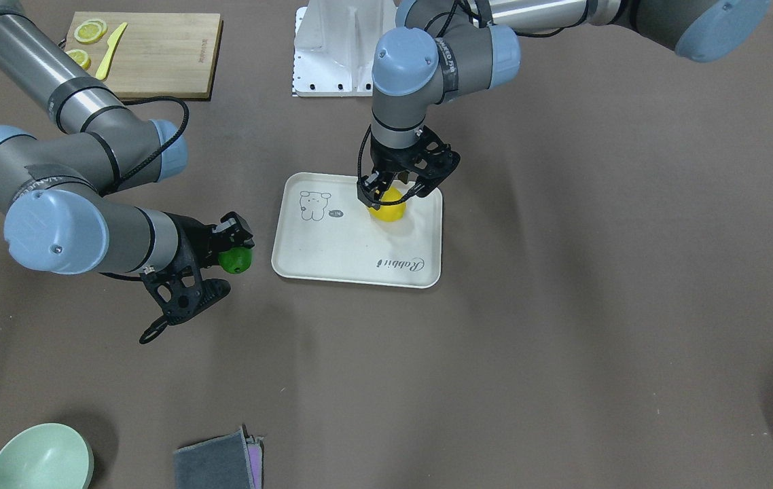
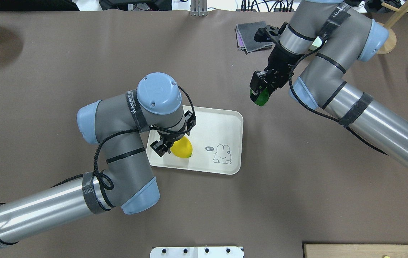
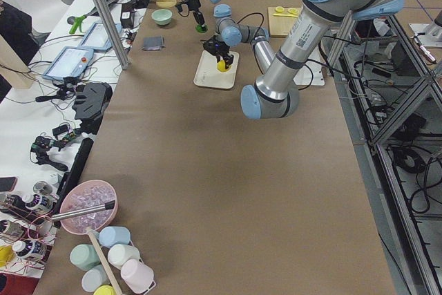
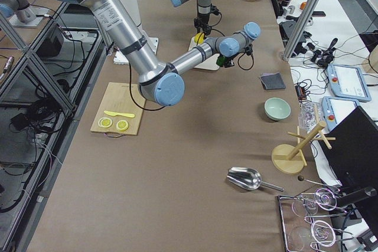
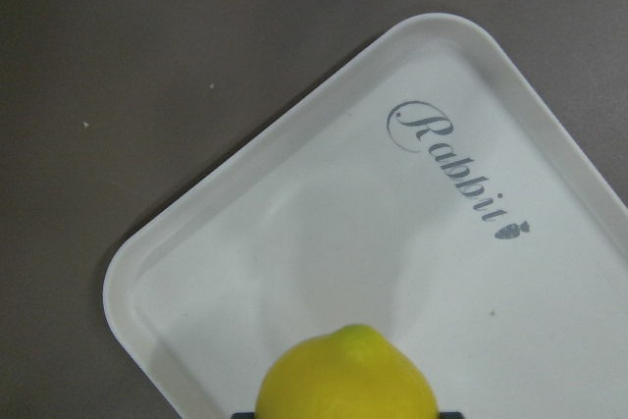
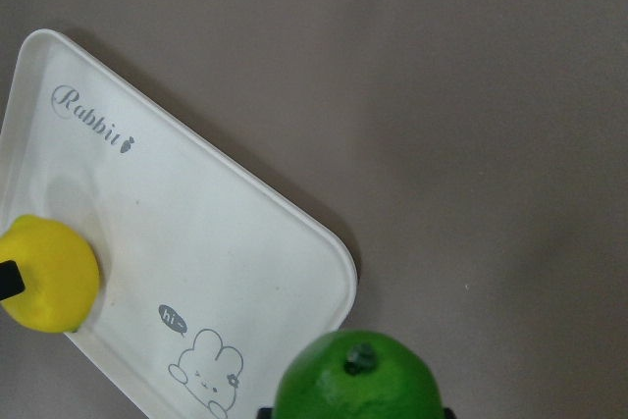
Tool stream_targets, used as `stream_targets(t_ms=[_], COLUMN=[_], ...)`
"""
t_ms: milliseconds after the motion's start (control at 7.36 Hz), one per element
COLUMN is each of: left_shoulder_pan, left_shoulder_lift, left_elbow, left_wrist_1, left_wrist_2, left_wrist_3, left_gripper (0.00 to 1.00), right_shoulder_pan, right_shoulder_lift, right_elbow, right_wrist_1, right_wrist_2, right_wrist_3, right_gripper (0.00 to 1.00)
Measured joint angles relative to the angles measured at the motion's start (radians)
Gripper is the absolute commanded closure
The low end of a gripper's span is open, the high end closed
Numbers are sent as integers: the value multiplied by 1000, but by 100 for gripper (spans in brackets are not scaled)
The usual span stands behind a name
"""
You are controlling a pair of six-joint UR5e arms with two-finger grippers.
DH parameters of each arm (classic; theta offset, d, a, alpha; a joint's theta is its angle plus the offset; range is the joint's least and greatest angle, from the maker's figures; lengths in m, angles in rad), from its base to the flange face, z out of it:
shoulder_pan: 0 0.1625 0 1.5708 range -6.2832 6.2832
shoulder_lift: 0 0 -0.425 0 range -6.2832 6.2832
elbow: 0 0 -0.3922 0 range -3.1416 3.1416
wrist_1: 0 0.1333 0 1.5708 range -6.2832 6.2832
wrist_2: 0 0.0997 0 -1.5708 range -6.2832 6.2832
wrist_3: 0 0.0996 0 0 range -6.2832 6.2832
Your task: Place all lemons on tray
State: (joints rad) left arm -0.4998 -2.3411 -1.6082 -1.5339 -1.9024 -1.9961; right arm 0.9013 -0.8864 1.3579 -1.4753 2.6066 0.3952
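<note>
Overhead exterior: my left tool [image 2: 172, 145] is releasing yellow lemon [image 2: 183, 148], tray [image 2: 225, 120] directly under it; right tool [image 2: 259, 94] is holding green lemon [image 2: 261, 100].

The black-fingered left gripper [image 1: 390, 195] releases the yellow lemon [image 1: 386, 207], which is bright and plain with a faintly greenish tip. Beneath that gripper the tray [image 1: 352, 255] is cream-white, marked in grey line with a cartoon animal, a tiny "hi" bubble and "Rabbit" script (ending in a small carrot mark). The green lemon [image 6: 358, 380] in the right gripper [image 2: 260, 95], also black, is glossy and vivid. Below both grippers the table [image 1: 563, 272] is matt brown.
</note>
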Motion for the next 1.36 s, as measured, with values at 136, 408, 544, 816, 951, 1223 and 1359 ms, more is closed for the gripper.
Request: stream_targets(t_ms=[136, 408, 544, 816, 951, 1223, 1359], left_shoulder_pan=[1, -28, -66, -186, -256, -405, -473], left_shoulder_lift=[1, 16, 45, 157, 242, 414, 488], left_elbow=[-1, -23, -55, -136, -173, -209, -212], left_wrist_1=[-4, 9, 32, 83, 93, 97, 96], left_wrist_2=[2, -29, -83, -186, -234, -305, -324], left_wrist_3=[1, 45, 112, 332, 475, 798, 952], left_gripper=[2, 2, 2, 2, 2, 2, 2], right_shoulder_pan=[-4, -9, -15, -63, -94, -142, -159], right_shoulder_lift=[3, 12, 19, 35, 46, 70, 76], right_elbow=[-6, -12, -12, -12, -13, -19, -19], right_wrist_1=[15, 24, 28, 67, 87, 101, 102], right_wrist_2=[-1, -2, -3, -35, -62, -112, -135], right_wrist_3=[0, 0, -1, -3, -3, -2, -2], right_gripper=[84, 84, 84, 80, 78, 40, 0])
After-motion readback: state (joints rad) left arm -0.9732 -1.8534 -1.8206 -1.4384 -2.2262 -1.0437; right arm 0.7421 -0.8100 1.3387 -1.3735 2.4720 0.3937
